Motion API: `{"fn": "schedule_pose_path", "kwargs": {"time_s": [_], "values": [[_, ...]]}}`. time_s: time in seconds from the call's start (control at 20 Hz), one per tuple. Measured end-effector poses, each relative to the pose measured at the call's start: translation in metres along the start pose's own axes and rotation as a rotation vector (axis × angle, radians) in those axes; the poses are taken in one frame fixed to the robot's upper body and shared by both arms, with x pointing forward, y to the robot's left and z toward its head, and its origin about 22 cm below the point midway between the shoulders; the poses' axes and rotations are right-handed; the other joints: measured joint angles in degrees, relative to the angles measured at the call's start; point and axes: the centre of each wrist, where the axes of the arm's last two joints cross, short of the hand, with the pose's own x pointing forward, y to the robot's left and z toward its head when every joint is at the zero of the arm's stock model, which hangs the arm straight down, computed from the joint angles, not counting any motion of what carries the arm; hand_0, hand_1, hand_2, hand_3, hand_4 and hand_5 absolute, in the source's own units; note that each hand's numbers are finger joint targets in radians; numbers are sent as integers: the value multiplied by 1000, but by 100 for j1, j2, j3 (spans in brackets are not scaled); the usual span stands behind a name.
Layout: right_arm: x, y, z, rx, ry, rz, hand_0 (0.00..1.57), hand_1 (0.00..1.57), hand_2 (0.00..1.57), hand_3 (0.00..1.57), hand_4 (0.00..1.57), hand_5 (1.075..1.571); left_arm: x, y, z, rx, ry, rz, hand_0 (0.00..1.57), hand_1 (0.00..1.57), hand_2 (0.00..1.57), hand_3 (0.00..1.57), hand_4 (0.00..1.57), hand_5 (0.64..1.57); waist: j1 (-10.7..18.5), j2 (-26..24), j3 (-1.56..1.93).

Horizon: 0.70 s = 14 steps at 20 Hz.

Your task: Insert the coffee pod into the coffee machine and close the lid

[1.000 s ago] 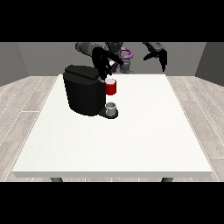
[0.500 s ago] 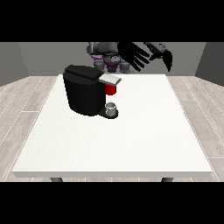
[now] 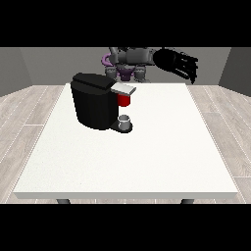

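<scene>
We see one hand [image 3: 180, 64] at the view's right, in the upper right of the frame, raised well above the table [image 3: 147, 157] and clear of everything on it. Its dark fingers [image 3: 192, 71] are spread and fairly straight, pointing down and toward the right edge of the frame, and nothing is held in them. The arm behind it runs left to the robot's torso [image 3: 128, 60], which sits at the top centre behind the table's far edge. We cannot make out the other hand at the view's left. Below and left of the raised hand, in the upper left part of the table, stands the black coffee machine [image 3: 94, 100], with its grey lid [image 3: 122, 88] lying roughly level and jutting toward the right. Just under the lid there is a red thing at the machine [image 3: 124, 100]. Lower still, on the machine's base at its right side, stands a small grey thing [image 3: 125, 121] that looks like a cup; we cannot tell whether it is the pod. We cannot plainly pick out the pod anywhere.
</scene>
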Motion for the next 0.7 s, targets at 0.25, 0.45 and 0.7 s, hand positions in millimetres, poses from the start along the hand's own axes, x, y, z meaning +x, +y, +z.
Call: {"fn": "schedule_pose_path", "kwargs": {"time_s": [0.25,0.45,0.7], "values": [[-3,16,-6,26,-48,-25,0,0,0,0,0,1571,4,3,0,15,-1,0,0,0,0,0,349,1571,-107,24,-6],[-13,40,-1,90,-79,-57,0,0,0,0,172,1571,-7,11,15,41,34,17,0,0,0,0,329,1571,-353,-221,-7],[-34,88,20,194,-104,-124,0,0,0,0,259,1571,-28,9,39,86,116,46,0,0,0,0,266,1571,-793,-685,-7]]}}
